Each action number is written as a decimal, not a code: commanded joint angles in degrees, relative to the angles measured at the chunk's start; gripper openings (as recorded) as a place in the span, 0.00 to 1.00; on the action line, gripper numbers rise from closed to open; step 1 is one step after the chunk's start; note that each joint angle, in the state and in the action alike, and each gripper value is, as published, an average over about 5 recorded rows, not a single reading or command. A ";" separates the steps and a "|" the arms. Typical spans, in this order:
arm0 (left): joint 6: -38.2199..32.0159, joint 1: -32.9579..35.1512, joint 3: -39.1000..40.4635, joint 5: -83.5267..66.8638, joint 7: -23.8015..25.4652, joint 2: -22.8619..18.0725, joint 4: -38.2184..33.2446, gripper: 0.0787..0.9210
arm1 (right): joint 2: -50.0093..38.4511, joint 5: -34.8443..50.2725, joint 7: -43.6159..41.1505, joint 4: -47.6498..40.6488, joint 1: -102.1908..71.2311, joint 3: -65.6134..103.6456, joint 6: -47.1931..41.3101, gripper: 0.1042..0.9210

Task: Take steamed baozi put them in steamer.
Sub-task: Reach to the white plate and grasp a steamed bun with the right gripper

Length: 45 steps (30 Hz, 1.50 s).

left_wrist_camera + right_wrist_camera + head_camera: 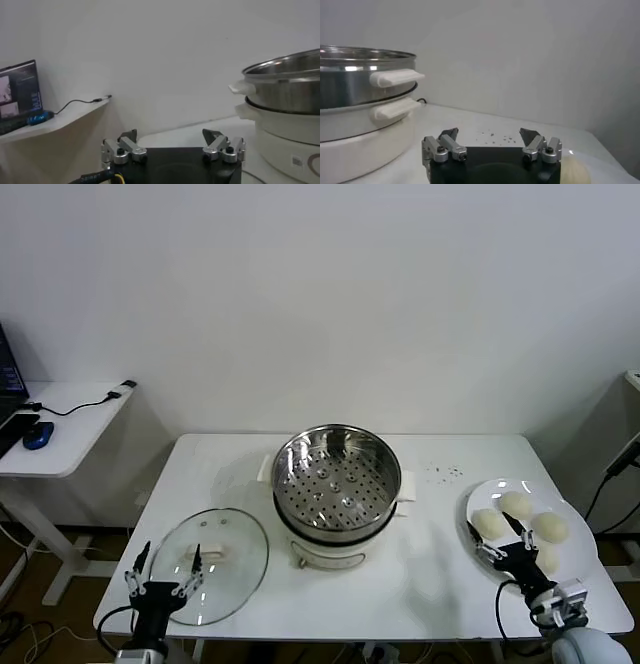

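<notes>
Head view: round perforated steel steamer [337,481] at centre; smooth domed buns [517,522] on plate [580,524], right; both grippers' fingers [197,561] spread.

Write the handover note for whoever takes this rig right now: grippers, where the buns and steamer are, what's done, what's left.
Left gripper: open, empty, at the table's near left edge over the glass lid.
Right gripper: open, empty, over the near edge of the white plate.
Steamed baozi: four, all on the plate at the table's right.
Steamer: mid-table, lid off, steel basket empty.
Done: nothing moved into the steamer.
Left: pick up each baozi and place all four in the basket.
</notes>
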 commanded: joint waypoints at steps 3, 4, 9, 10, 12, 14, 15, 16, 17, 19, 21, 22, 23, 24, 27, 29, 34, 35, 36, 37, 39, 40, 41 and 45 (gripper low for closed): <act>0.24 0.05 0.01 -0.05 -0.34 0.16 -0.42 0.88 | -5.16 -5.37 -5.54 -1.72 3.55 0.30 -1.73 0.88; 0.33 0.11 0.00 -0.02 -0.41 0.21 -0.59 0.88 | -8.13 -7.14 -8.61 -2.73 4.65 0.25 -2.62 0.88; 0.25 0.62 0.14 0.06 -0.74 0.98 -1.38 0.88 | -26.87 -14.91 -29.23 -9.90 9.96 -2.66 -3.47 0.88; 0.07 0.80 0.22 0.05 -0.77 1.08 -1.45 0.88 | -29.97 -17.13 -32.98 -11.63 11.61 -3.68 -3.18 0.88; -0.40 1.19 0.38 -0.03 -0.77 1.13 -1.45 0.88 | -34.14 -20.72 -38.11 -14.62 15.38 -6.09 -2.86 0.88; -1.06 1.64 0.56 -0.18 -0.75 1.14 -1.23 0.88 | -37.38 -24.01 -41.53 -17.29 21.59 -10.52 -2.59 0.88; -1.35 1.82 0.62 -0.24 -0.74 1.16 -1.10 0.88 | -38.49 -25.01 -42.58 -18.20 24.33 -12.89 -2.39 0.88; -1.61 2.03 0.65 -0.31 -0.73 1.18 -0.99 0.88 | -39.86 -26.36 -43.75 -19.38 28.24 -16.90 -1.95 0.88; -1.83 2.23 0.67 -0.40 -0.73 1.23 -0.93 0.88 | -40.99 -27.74 -44.58 -20.63 32.26 -20.97 -1.34 0.88; -2.01 2.55 0.64 -0.68 -0.76 1.37 -0.94 0.88 | -42.34 -29.89 -45.80 -23.12 39.99 -29.74 -0.02 0.88; -2.06 2.77 0.58 -1.04 -0.78 1.59 -0.97 0.88 | -42.81 -31.90 -47.08 -26.04 47.38 -37.16 1.49 0.88; -2.05 2.81 0.55 -1.21 -0.80 1.69 -0.95 0.88 | -42.56 -32.91 -47.72 -27.37 50.44 -40.05 2.28 0.88; -2.03 2.82 0.52 -1.36 -0.81 1.79 -0.93 0.88 | -42.08 -34.00 -48.36 -28.91 53.26 -42.54 3.19 0.88; -2.02 2.83 0.48 -1.48 -0.83 1.85 -0.89 0.88 | -41.29 -35.07 -48.85 -30.42 56.11 -44.96 4.03 0.88; -1.92 2.82 0.39 -1.84 -0.89 1.92 -0.83 0.88 | -38.13 -37.69 -49.60 -35.05 63.86 -51.87 6.23 0.88; -1.83 2.84 0.33 -2.00 -0.92 2.02 -0.77 0.88 | -35.68 -39.13 -49.98 -38.09 67.57 -54.70 7.28 0.88; -1.53 2.70 -0.05 -2.14 -0.93 2.34 -0.36 0.88 | -28.52 -40.99 -50.84 -46.13 77.35 -63.41 8.68 0.88; -1.45 2.62 -0.14 -2.16 -0.93 2.38 -0.22 0.88 | -27.10 -41.04 -50.85 -47.69 79.19 -65.46 8.85 0.88; -1.36 2.54 -0.21 -2.20 -0.92 2.39 -0.04 0.88 | -25.71 -41.17 -50.86 -49.24 80.66 -67.08 9.05 0.88; -1.28 2.42 -0.26 -2.23 -0.92 2.40 0.15 0.88 | -24.40 -41.31 -50.87 -50.64 81.79 -68.42 9.20 0.88; -1.16 2.15 -0.37 -2.30 -0.93 2.38 0.72 0.88 | -21.64 -41.67 -50.91 -53.41 83.35 -70.50 9.41 0.88; -1.15 2.03 -0.40 -2.32 -0.94 2.36 1.00 0.88 | -20.44 -41.88 -50.91 -54.59 83.69 -71.00 9.49 0.88; -1.15 1.92 -0.42 -2.33 -0.94 2.34 1.25 0.88 | -19.30 -42.11 -50.88 -55.60 83.89 -71.35 9.54 0.88; -1.14 1.66 -0.50 -2.40 -0.95 2.32 2.03 0.88 | -15.39 -43.58 -50.61 -59.87 84.09 -71.46 9.95 0.88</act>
